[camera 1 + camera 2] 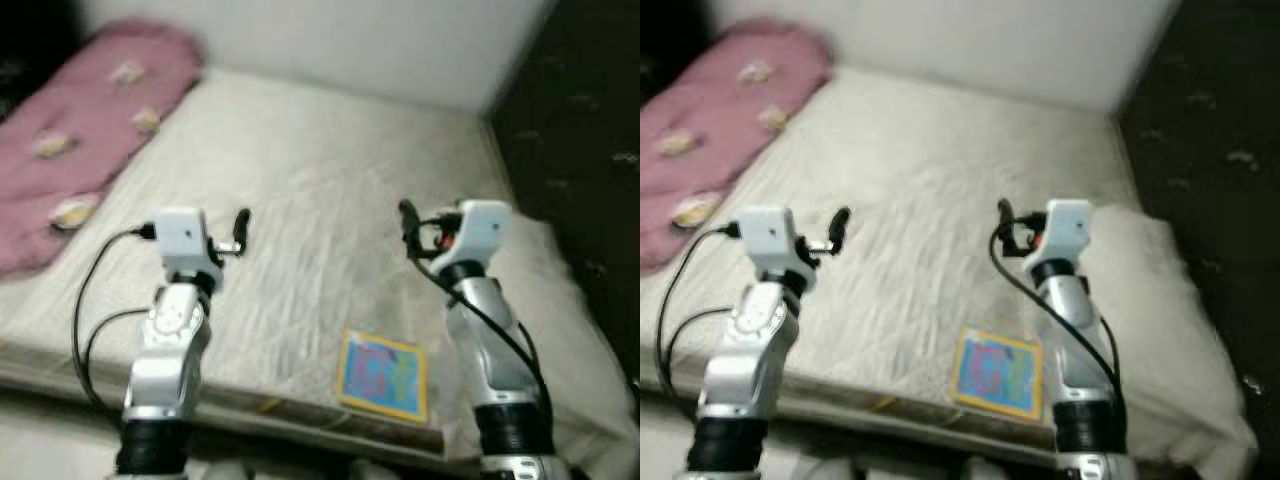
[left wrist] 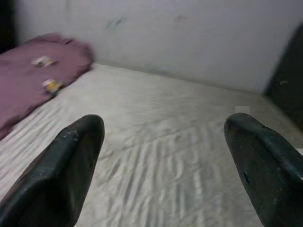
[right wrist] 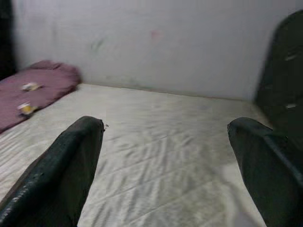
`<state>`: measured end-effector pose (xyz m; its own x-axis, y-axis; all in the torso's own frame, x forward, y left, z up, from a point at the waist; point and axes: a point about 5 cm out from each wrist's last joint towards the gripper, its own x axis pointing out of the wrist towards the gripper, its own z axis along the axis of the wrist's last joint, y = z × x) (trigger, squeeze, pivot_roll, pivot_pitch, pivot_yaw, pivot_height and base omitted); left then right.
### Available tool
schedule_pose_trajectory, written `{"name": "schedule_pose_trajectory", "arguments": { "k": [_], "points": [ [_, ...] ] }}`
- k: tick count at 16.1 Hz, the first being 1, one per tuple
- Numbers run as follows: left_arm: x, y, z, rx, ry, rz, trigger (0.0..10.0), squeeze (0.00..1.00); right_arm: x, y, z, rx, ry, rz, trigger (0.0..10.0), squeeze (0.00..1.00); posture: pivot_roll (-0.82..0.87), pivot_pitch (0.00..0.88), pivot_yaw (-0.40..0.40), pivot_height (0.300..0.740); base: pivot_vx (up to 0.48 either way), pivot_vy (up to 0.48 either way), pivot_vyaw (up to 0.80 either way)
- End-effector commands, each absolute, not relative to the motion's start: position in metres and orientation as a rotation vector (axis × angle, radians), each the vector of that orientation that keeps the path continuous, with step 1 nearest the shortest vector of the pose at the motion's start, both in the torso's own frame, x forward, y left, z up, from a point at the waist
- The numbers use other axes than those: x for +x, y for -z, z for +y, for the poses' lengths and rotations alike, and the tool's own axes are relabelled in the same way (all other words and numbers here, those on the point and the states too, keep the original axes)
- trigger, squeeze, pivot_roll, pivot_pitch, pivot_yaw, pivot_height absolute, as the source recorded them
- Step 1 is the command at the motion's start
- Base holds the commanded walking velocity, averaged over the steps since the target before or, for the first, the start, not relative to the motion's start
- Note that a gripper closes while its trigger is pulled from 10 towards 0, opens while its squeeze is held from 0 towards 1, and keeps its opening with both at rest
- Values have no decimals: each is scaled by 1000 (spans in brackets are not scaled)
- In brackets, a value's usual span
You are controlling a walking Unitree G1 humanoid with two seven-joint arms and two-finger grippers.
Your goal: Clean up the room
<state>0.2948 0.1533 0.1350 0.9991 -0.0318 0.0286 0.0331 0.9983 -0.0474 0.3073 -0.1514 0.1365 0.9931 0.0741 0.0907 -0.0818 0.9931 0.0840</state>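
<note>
White bed sheet (image 1: 330, 190) spreads ahead of you. Your book (image 1: 383, 376) lies flat at the near edge, below and just inside the right gripper (image 3: 165, 165), its nearer arm. Both it and the left gripper (image 2: 165, 165) hover spread, empty.

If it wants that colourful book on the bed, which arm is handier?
Probably the right: the book lies at the mattress edge beside the right arm, nearer the open right end effector than the left end effector.
</note>
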Motion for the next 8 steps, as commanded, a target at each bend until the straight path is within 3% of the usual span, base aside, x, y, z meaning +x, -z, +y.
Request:
{"name": "schedule_pose_trajectory", "arguments": {
  "k": [1, 6, 8],
  "points": [
    [294, -139, 161, -36, 10, -41, 10000, 0, 309, -142, -143, 104, -108, -107, 10000, 0, 8, 0, -87, 740, 0, 480, 0],
    [294, -137, 162, -54, -8, -35, 10000, 0, 310, -142, -141, 105, -118, -105, 10000, 0, 11, 0, -88, 740, 0, 480, 0],
    [295, -138, 161, -61, -3, -37, 10000, 0, 308, -142, -141, 103, -117, -103, 10000, 0, 0, 0, -85, 740, 0, 480, -316]
  ]
}}
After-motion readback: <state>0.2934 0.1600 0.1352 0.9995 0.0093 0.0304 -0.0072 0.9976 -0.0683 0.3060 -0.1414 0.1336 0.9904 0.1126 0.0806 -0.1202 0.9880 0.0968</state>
